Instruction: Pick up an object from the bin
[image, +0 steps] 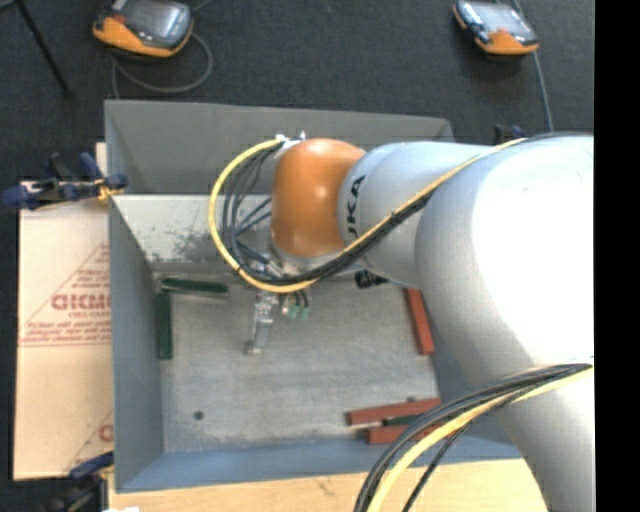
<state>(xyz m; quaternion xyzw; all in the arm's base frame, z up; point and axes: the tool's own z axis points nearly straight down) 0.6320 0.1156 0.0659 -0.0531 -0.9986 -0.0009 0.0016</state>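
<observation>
tool (258, 335): low over bare bin (135, 400) floor, just 9 o'clock of centre, where there is room to descend; apart or together, I cannot tell.
green bit (296, 311): just beside the tool at 2 o'clock; loose or robot part, unclear.
green sticks (195, 287): nearest clear pick, flat at 9 o'clock.
red bars (420, 320): 3 and 5 o'clock, hugging walls, probably awkward.
</observation>
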